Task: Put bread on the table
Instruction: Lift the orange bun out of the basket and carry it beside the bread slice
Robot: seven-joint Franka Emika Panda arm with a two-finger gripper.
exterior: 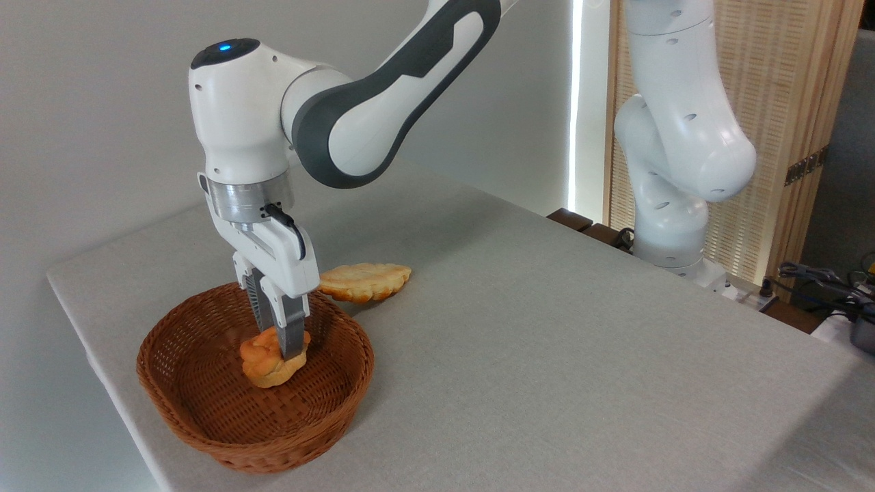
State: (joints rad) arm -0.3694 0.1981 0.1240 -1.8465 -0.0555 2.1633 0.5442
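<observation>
The bread (pixel 268 365), a small orange-golden bun with a knotted top, is inside the brown wicker basket (pixel 205 417) at the near left of the table (pixel 547 342). My gripper (pixel 279 344) reaches straight down into the basket. Its two fingers stand on either side of the bun's top and are closing on it. The front finger (pixel 292 335) covers part of the bun. The bun looks tilted, at or just above the basket floor; I cannot tell whether it still touches.
A flat, pale, scalloped pastry (pixel 366 281) lies on the table just behind the basket's far rim. A second white robot arm stands at the far right edge, with cables (pixel 820 280) beside it. The table's left edge runs close to the basket.
</observation>
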